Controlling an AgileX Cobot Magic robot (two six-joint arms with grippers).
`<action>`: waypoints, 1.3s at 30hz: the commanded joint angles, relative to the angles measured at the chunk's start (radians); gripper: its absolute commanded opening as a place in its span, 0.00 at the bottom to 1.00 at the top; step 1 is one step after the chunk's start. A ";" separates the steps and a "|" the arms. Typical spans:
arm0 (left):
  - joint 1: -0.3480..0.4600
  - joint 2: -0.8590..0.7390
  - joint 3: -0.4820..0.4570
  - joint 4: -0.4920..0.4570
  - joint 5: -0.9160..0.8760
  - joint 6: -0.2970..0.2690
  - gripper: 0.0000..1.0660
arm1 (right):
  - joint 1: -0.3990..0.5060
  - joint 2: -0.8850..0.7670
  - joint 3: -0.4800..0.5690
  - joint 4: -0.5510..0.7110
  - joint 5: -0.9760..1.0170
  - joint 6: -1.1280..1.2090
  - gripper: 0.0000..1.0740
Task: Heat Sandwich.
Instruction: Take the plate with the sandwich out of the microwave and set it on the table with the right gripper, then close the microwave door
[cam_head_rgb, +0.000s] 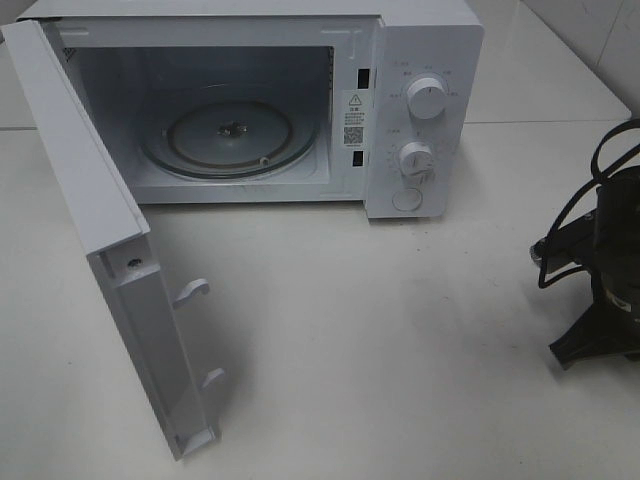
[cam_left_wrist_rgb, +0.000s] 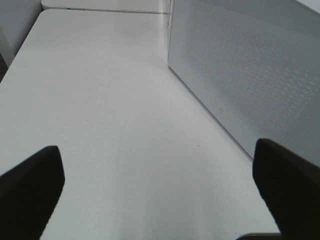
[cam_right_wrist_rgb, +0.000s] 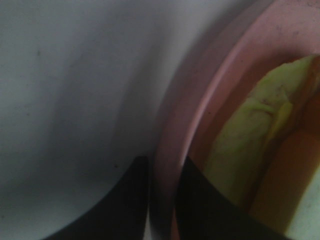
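Two tips of my right pincer (cam_right_wrist_rgb: 161, 200) straddle the pink plate (cam_right_wrist_rgb: 200, 85) rim, grasp unclear — sandwich (cam_right_wrist_rgb: 240, 140) aboard; next, carry it into the open microwave (cam_head_rgb: 420, 110).

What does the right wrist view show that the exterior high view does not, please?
Only the right wrist view shows the pink plate with the sandwich on it, and the right end effector with one finger on each side of the plate's rim.

Only the exterior high view shows the white microwave, its door swung wide open, the glass turntable bare inside, and the two knobs.

Both show the white tabletop. The right arm appears at the exterior view's right edge, but its end effector is out of frame there.
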 joint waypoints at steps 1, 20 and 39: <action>-0.006 -0.016 0.002 0.003 0.000 -0.005 0.92 | -0.007 -0.049 0.003 0.018 0.000 -0.017 0.37; -0.006 -0.016 0.002 0.003 0.000 -0.005 0.92 | -0.007 -0.409 0.003 0.496 0.002 -0.477 0.74; -0.006 -0.016 0.002 0.003 0.000 -0.005 0.92 | -0.004 -0.717 0.003 0.805 0.130 -0.722 0.71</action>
